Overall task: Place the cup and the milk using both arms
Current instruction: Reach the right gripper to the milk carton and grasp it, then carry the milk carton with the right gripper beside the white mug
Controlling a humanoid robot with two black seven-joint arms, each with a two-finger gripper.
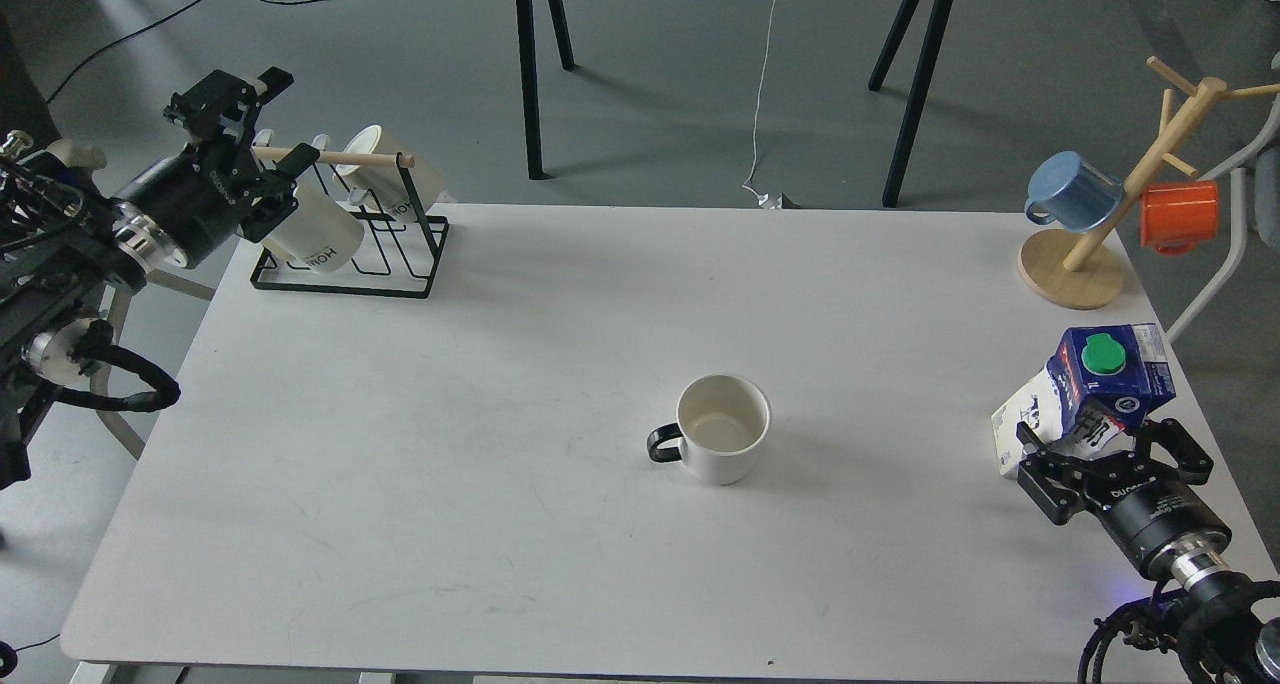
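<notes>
From my remote station: one cup (723, 428) stands upright near the middle of the white table (500, 384), handle pointing left, apart from both arms. One milk carton (1085, 389) stands tilted at the right edge, my right gripper (1105, 454) clamped around its lower body. My left gripper (250, 129) hovers, fingers apart, at the black wire rack (350, 254) holding two lettered white mugs (315, 234). One wooden mug tree (1120, 214) carries one blue mug (1075, 189) and one orange mug (1180, 214).
</notes>
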